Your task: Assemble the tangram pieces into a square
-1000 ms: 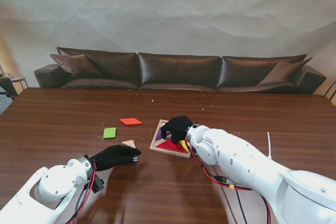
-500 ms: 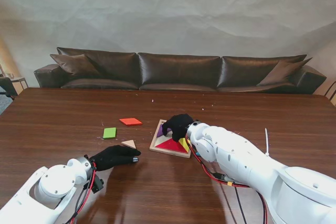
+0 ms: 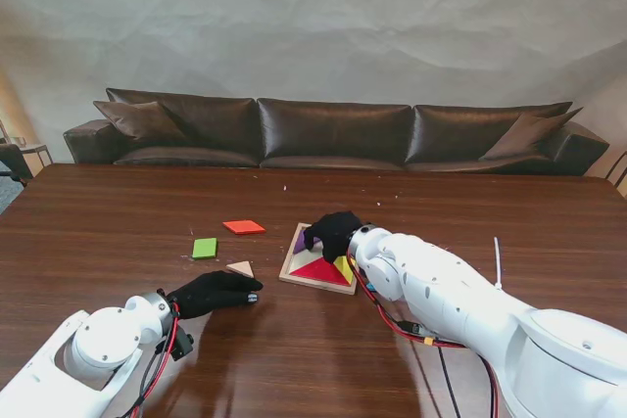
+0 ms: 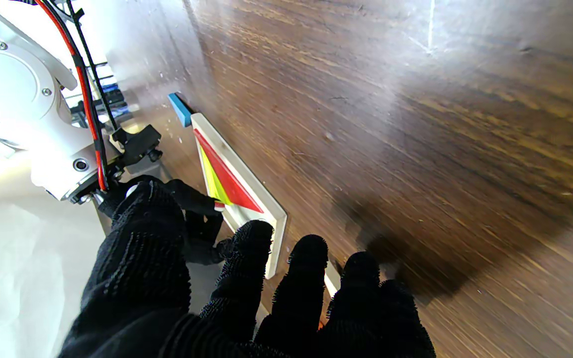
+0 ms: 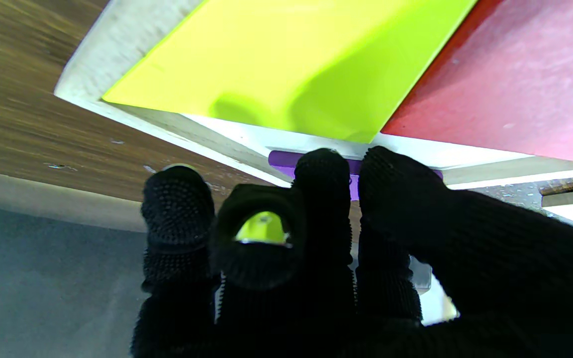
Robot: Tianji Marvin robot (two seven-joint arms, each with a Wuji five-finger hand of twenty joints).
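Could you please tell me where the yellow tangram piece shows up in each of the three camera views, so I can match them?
Stand view: yellow tangram piece lies in the wooden tray, on its right side, just nearer to me than the right hand.
Left wrist view: a thin yellow sliver inside the tray, beside the red piece.
Right wrist view: a large yellow area beyond the fingertips.
Shared landmark: the red piece adjoining it.

Red [image 3: 320,271], yellow [image 3: 342,268], purple [image 3: 299,241] pieces in tray [image 3: 297,281]
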